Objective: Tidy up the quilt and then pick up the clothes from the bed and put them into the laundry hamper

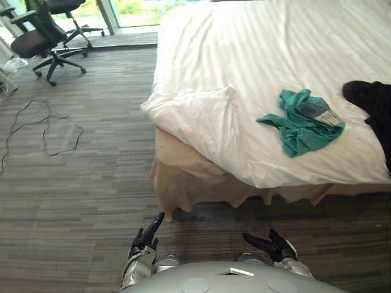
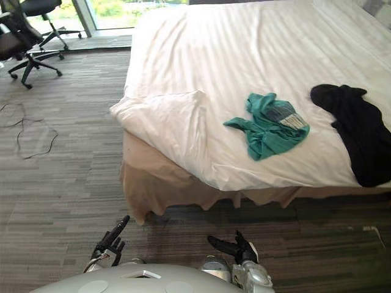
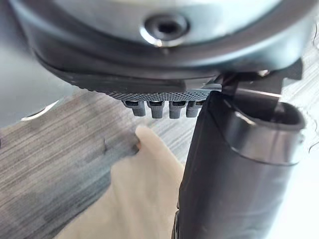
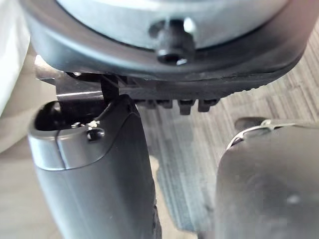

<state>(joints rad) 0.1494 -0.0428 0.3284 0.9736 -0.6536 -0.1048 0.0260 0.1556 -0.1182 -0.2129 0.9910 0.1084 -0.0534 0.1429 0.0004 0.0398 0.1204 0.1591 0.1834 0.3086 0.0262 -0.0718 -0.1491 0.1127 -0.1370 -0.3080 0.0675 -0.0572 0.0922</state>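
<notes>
Left hand (image 1: 145, 239) low over the carpet (image 1: 79, 201), fingers straight, holding nothing. Right hand (image 1: 276, 246) level with it, fingers loosely spread, empty too. Ahead is the bed (image 1: 183, 180), its white quilt (image 1: 244, 55) bunched at the near corner. A teal garment (image 1: 303, 122) lies on the quilt, a black garment (image 2: 357, 131) near it on the right.

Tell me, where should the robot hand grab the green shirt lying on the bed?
Probably the crumpled upper part of the green shirt, where folds stand up off the white quilt and give something to pinch. Its flat sleeve offers less. Come from above, reaching over the quilt's near edge, since the shirt lies close to it. The right robot hand, which is open, looks nearer.
</notes>
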